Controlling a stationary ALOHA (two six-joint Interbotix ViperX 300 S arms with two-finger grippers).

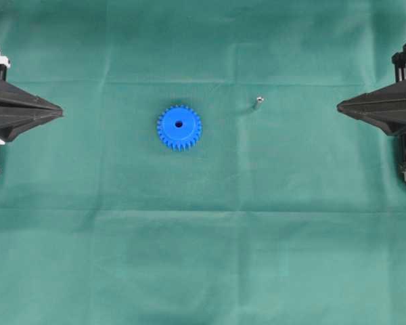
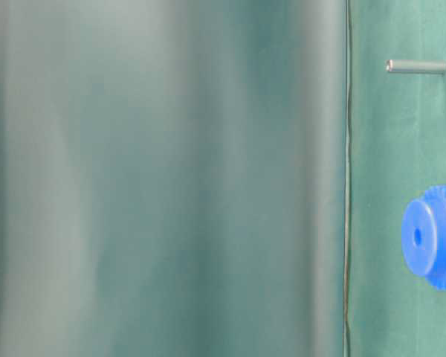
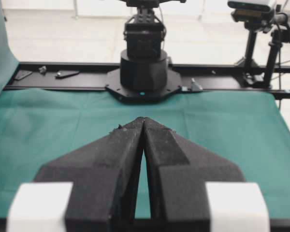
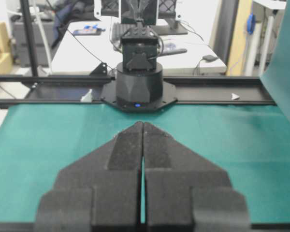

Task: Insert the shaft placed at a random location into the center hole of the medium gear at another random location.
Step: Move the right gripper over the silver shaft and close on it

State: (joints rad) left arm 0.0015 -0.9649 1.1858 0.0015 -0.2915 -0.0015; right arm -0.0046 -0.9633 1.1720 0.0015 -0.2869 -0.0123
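in the left wrist view the left gripper (image 3: 143,121) fills the foreground, its two black wedge-shaped fingers (image 3: 111,164) meeting at the tips with only a thin slit between them lower down; it is closed and holds nothing. beyond the tips lies the green cloth (image 3: 48,116), and past it, at the far edge, the black base of the opposite arm (image 3: 143,72) stands on a dark rail.

the right wrist view gives the mirror case: the right gripper (image 4: 142,123) has its black fingers pressed together along their whole length, closed and empty, with green cloth beyond and another arm base at the far side.

in the overhead view both grippers sit at the left and right edges of the cloth, pointing inward, well apart from the task parts. the medium gear (image 1: 179,126) lies flat on the cloth a little left of centre, blue, with its center hole (image 1: 178,124) dark and facing up. the shaft (image 1: 257,103) stands upright on the cloth to the right of the gear and slightly further up, apart from it and between it and the right gripper.

the table-level view shows the gear at the right edge, partly cut off, and the shaft, a slim grey pin, apart from it; a blurred green fold covers the rest.
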